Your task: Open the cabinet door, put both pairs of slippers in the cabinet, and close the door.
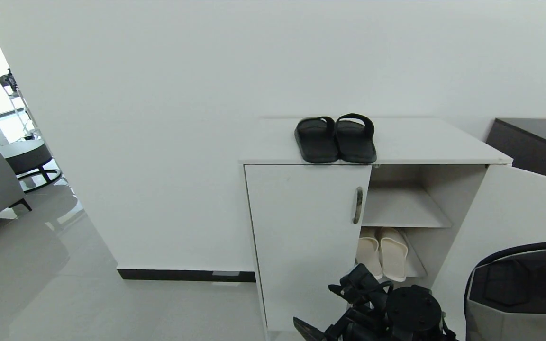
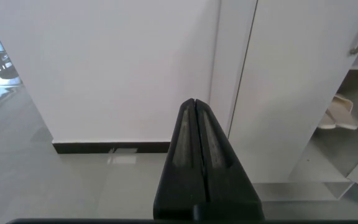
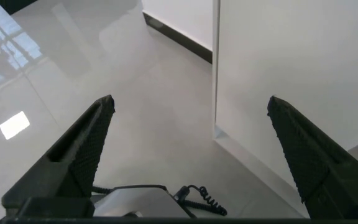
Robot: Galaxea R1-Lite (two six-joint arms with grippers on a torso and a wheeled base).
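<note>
White slippers point(image 1: 381, 252) already shelved; black slippers point(image 1: 335, 139) at the front edge of the cabinet point(image 1: 420, 142). Left end effector point(image 2: 195, 104) pressed closed, right end effector point(image 3: 190, 102) spread wide: we would pinch the black pair together.

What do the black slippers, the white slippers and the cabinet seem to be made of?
Black slippers: likely matte rubber or foam, no shine. White slippers: probably moulded foam, smooth, one-piece look. Cabinet: seemingly white laminated board, flat matt panels; its handle looks metallic.
</note>
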